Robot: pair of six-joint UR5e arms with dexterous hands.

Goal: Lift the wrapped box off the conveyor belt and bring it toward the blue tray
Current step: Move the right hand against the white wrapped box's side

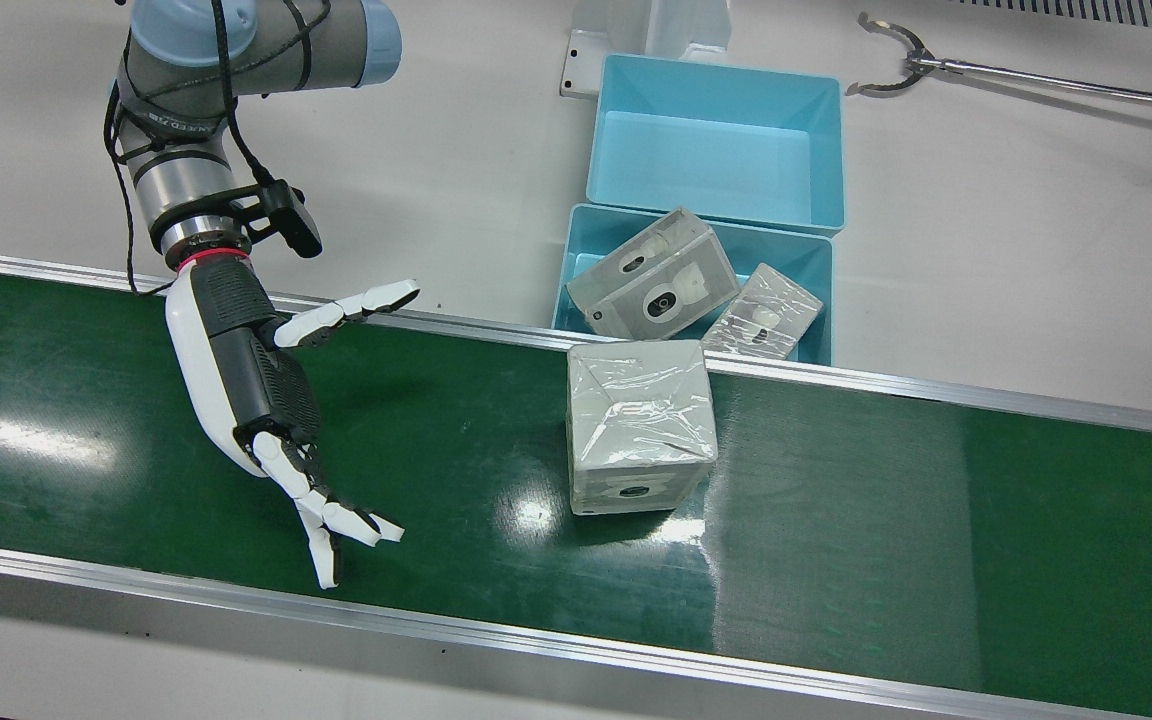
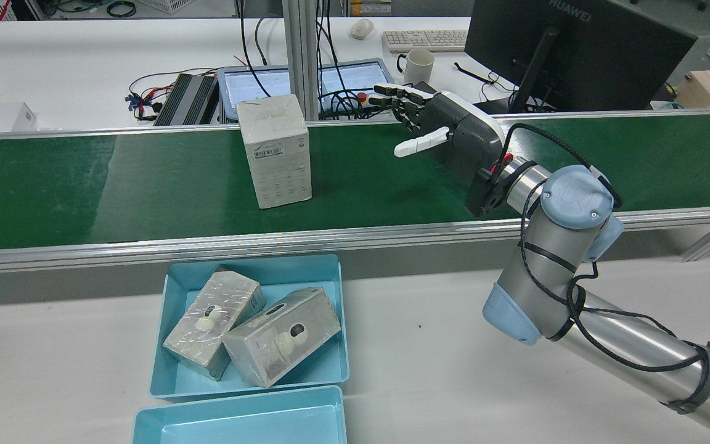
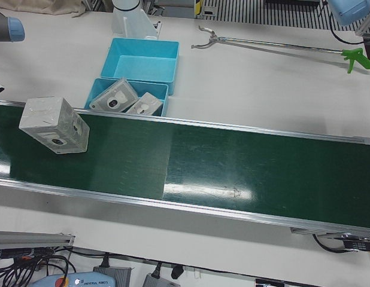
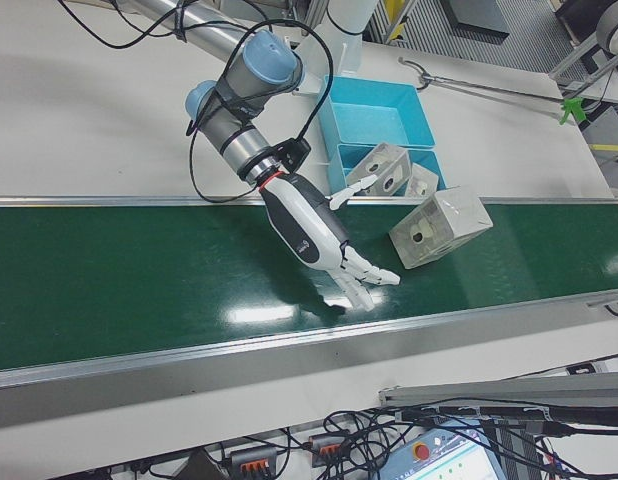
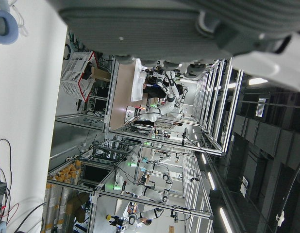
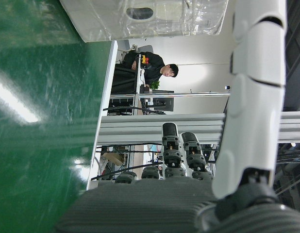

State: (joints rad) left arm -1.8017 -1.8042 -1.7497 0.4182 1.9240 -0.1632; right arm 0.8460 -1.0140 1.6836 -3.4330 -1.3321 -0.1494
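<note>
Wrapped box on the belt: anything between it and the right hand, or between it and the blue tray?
Nothing visible. Bare green belt lies between the open right hand and the wrapped box. Between box and nearer blue tray is only the belt's aluminium rail. That tray already holds two wrapped boxes; the farther tray holds nothing.

The right hand (image 1: 256, 390) has glossy white plastic shells over matt, ribbed black panels. Under it the conveyor belt (image 1: 86, 440) is a green rubbery sheet with a faint sheen, edged by brushed metal rails (image 1: 436, 625). Beside the hand's fingertips, the wrapped box (image 1: 640, 425) wears crinkled, shiny clear film over pale card. Beyond the box, the blue tray (image 1: 576, 255) is smooth plastic on a matt white worktop (image 1: 1016, 230).
</note>
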